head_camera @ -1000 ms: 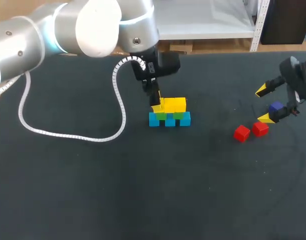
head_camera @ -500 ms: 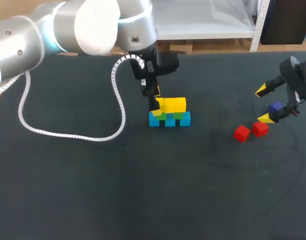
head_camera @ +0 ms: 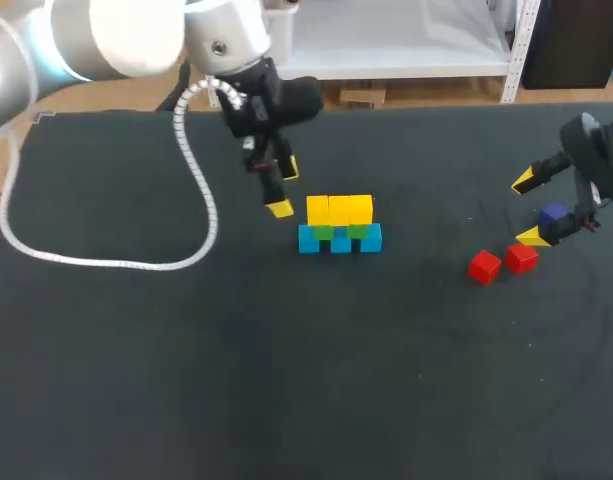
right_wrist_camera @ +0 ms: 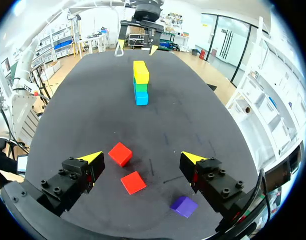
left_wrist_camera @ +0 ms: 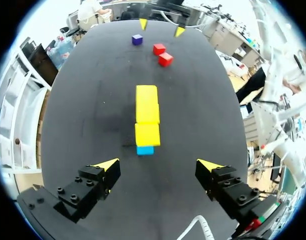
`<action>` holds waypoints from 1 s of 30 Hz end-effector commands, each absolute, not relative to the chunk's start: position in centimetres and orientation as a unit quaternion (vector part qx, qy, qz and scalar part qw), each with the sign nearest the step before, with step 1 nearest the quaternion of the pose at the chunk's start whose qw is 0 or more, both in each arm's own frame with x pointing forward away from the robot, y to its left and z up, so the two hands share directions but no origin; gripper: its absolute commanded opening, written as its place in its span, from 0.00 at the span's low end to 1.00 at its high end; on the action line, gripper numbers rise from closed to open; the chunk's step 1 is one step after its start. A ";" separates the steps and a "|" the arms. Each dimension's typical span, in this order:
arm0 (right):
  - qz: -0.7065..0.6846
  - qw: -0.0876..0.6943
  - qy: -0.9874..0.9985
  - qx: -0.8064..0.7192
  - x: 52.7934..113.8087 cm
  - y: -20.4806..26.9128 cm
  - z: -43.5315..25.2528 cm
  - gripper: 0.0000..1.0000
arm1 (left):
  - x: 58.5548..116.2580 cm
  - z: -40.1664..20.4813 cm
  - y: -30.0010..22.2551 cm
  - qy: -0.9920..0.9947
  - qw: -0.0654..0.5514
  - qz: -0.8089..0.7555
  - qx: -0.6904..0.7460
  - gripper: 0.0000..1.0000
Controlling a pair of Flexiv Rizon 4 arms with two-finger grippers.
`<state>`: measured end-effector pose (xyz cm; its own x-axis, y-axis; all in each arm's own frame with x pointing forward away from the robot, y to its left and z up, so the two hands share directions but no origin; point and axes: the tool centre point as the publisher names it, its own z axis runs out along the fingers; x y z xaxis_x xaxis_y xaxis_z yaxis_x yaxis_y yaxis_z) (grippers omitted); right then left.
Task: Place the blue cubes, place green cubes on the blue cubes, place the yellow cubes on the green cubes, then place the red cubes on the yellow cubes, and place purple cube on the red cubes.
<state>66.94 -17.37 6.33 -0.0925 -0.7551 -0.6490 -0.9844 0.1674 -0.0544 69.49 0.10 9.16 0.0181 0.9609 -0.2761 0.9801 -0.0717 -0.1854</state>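
Note:
At the table's middle stands a stack: a row of blue cubes point(head_camera: 340, 241), green cubes point(head_camera: 342, 231) on them, and three yellow cubes point(head_camera: 339, 209) on top. My left gripper point(head_camera: 283, 188) hangs open and empty just left of the stack; in the left wrist view the yellow cubes point(left_wrist_camera: 147, 115) lie ahead of its open fingers. Two red cubes point(head_camera: 484, 266) point(head_camera: 521, 257) and a purple cube point(head_camera: 554, 213) lie at the right. My right gripper point(head_camera: 528, 208) stands open over them, with the red cubes point(right_wrist_camera: 120, 153) point(right_wrist_camera: 133, 182) under its fingers and the purple cube point(right_wrist_camera: 184, 206) beside one finger.
A white coiled cable point(head_camera: 191, 190) trails from my left arm over the table's left part. The dark table point(head_camera: 316, 380) is bare in front of the stack.
My left gripper has opened, left a yellow cube on the stack, and drawn back up and to the left. My right arm has kept still.

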 end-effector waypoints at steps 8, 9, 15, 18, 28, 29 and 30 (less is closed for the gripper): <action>0.204 0.282 0.710 -0.612 66.9 -17.4 6.3 1.00 | 68.6 9.5 3.4 0.659 0.069 -0.226 0.714 1.00; 0.204 0.282 0.710 -0.612 66.9 -17.4 6.3 1.00 | 68.6 9.6 3.8 0.657 0.071 -0.225 0.716 1.00; 0.204 0.282 0.710 -0.612 66.9 -17.4 6.3 1.00 | 69.0 10.7 7.0 0.646 0.111 -0.236 0.718 1.00; 0.204 0.282 0.710 -0.612 66.9 -17.4 6.3 1.00 | 69.2 11.2 8.9 0.649 0.119 -0.234 0.714 1.00; 0.204 0.282 0.710 -0.612 66.9 -17.4 6.3 1.00 | 69.4 11.5 12.9 0.654 0.109 -0.222 0.715 1.00; 0.204 0.282 0.710 -0.612 66.9 -17.4 6.3 1.00 | 69.4 11.6 13.2 0.653 0.110 -0.222 0.715 1.00; 0.204 0.282 0.710 -0.612 66.9 -17.4 6.3 1.00 | 69.3 11.7 13.5 0.651 0.113 -0.223 0.716 1.00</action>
